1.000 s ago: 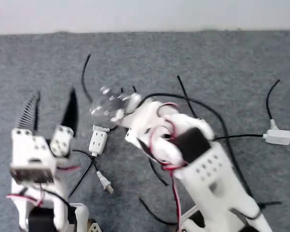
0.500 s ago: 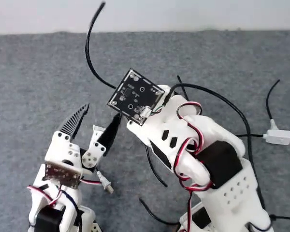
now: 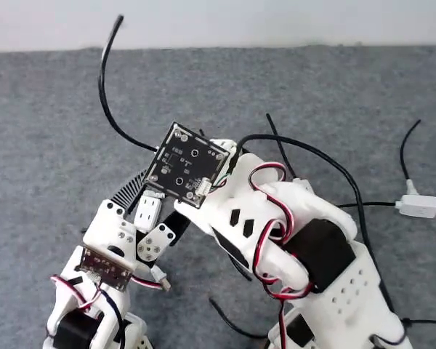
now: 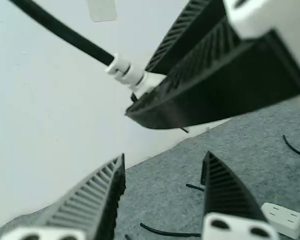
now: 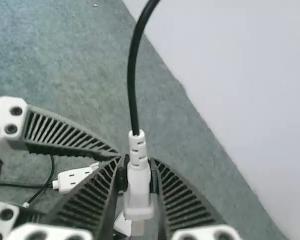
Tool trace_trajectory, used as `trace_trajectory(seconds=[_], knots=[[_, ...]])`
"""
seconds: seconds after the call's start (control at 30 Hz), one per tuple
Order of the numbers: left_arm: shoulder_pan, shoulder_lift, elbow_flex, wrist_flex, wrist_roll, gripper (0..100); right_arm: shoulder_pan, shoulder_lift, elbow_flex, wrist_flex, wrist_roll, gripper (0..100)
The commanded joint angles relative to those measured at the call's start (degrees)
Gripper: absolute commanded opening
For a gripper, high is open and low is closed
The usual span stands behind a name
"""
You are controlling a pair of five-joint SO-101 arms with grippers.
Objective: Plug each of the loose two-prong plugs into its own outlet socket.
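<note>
The plug (image 5: 137,192), white on a black cable (image 5: 132,75), stands upright between the fingers of my right gripper (image 5: 137,161). They are closed tight on its body, and I hold it up above the carpet (image 3: 43,131) while its cable arcs away toward the wall (image 3: 218,22). My left gripper (image 4: 164,157) hangs close beside it with its jaws spread wide, gripping nothing.

In the high view one outlet socket (image 3: 149,212) lies on the grey carpet between those spread fingers. The slots I can see in it are empty. A second plug (image 3: 160,278) lies just beside my left arm, partly hidden by it. A second socket (image 3: 418,207) sits well apart near the right edge, on its own cable.

Loose cables (image 3: 349,189) cross the carpet around my right arm. Bare carpet runs off to the left and back to the foot of the pale wall.
</note>
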Motion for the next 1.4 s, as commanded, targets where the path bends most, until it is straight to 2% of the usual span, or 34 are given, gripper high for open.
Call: trace_trajectory(seconds=[0.0, 0.4, 0.7, 0.9, 1.03, 1.37], knots=[[-1.1, -0.9, -1.4, -1.1, -0.5, 25, -0.8, -1.5, -2.9, 2.7, -1.0, 0.9], [-0.6, -0.9, -1.5, -0.6, 0.4, 25, -0.8, -1.9, -1.8, 4.1, -2.8, 0.9], [1.2, -1.0, -10.8, 8.0, 4.7, 25, -3.5, -2.2, 0.1, 1.8, -1.1, 0.9], [1.2, -1.0, -12.2, 8.1, 6.9, 25, -5.4, -2.2, 0.2, 2.0, -1.6, 0.9], [0.8, -1.0, -12.1, 7.7, 6.5, 25, -5.5, -3.1, 0.3, 2.2, -4.6, 0.9], [0.7, -1.0, -7.8, 4.5, 3.3, 25, -5.5, -8.2, 3.9, 2.1, -4.7, 0.9]])
